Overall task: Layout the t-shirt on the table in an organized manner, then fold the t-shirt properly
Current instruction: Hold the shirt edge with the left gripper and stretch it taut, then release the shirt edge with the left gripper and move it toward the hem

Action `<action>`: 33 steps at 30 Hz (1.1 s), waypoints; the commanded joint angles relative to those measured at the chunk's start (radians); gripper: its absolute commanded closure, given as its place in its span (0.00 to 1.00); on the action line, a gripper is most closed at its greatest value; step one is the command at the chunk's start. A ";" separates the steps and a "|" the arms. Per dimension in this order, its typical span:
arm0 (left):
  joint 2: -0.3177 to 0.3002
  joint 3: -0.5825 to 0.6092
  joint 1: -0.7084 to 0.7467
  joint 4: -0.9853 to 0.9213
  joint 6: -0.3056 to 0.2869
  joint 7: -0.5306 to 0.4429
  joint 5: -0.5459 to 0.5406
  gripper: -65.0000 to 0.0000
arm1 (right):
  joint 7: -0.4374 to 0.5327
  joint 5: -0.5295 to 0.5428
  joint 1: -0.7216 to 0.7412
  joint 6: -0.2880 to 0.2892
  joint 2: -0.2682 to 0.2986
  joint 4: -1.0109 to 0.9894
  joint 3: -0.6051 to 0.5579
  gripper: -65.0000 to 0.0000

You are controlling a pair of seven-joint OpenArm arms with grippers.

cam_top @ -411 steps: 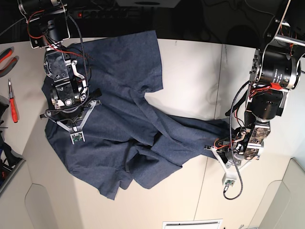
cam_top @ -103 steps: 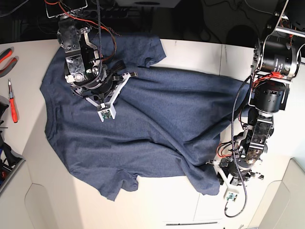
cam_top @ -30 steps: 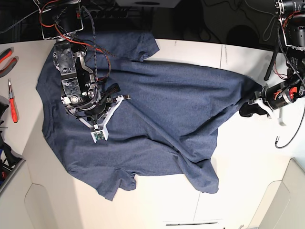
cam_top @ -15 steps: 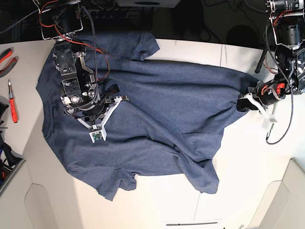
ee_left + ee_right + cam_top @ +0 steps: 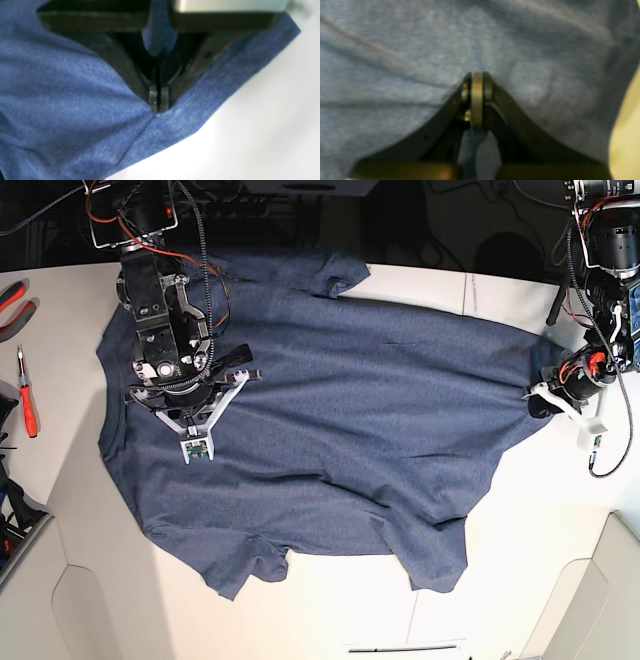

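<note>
**Shirt pulled wider, lower corner still bunched**

Off-white table [image 5: 520,580] fills the base view, with the t-shirt [image 5: 340,430] spread across most of it, blank side up. The right gripper [image 5: 170,395] sits over the shirt's left part in this view, near the table's far-left edge, and the left gripper [image 5: 540,402] holds a corner at the shirt's far right edge. Compared with half a second ago, the cloth between the two arms has drawn flatter and the diagonal ridge across the middle is gone; the sleeve at the top has moved right with the whole shirt. A flap at the bottom right is still folded and uneven, so the layout looks nearly done but not finished, and folding has not begun. Red-handled tools [image 5: 25,395] lie at the table's left edge, apart from the shirt.

From the left wrist, the left gripper [image 5: 158,100] has its jaws clamped together on the t-shirt [image 5: 62,100], a tongue of blue cloth running up between the fingers; a seam runs off from the tips and bare table [image 5: 262,125] shows beside the hem.

From the right wrist, the right gripper [image 5: 477,82] is likewise pinched tight on the t-shirt [image 5: 395,62], cloth gathered into small creases at its tips and a strip of fabric trapped between the fingers.
</note>
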 commanded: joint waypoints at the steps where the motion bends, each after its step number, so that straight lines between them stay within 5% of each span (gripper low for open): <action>1: -0.017 -0.006 0.005 0.000 0.043 0.040 0.052 1.00 | 0.007 -0.031 0.008 -0.031 0.003 0.015 0.005 1.00; 9: -0.016 -0.155 0.066 0.000 0.053 0.041 0.097 1.00 | 0.000 -0.081 0.008 -0.056 0.004 0.015 0.117 1.00; 12: -0.016 -0.233 0.096 0.000 0.010 0.073 0.052 1.00 | -0.037 -0.069 0.008 -0.017 0.009 0.015 0.156 1.00; 18: -0.013 -0.329 0.114 0.000 -0.256 0.282 -0.361 1.00 | -0.076 0.042 0.008 0.066 0.013 0.023 0.163 1.00; 22: -0.014 -0.336 0.113 0.000 -0.256 0.439 -0.727 1.00 | -0.079 0.086 0.008 0.093 0.005 0.081 0.162 1.00; 24: -0.014 -0.335 0.108 0.000 -0.256 0.468 -0.824 1.00 | -0.079 0.113 0.008 0.109 -0.002 0.131 0.161 1.00; 29: -0.008 -0.335 0.065 0.000 -0.256 0.459 -0.802 1.00 | -0.050 0.204 0.011 0.142 -0.022 0.247 0.142 1.00; 33: 0.003 -0.330 0.003 0.000 -0.256 0.311 -0.627 0.94 | -0.041 0.211 0.031 0.142 -0.051 0.255 0.080 1.00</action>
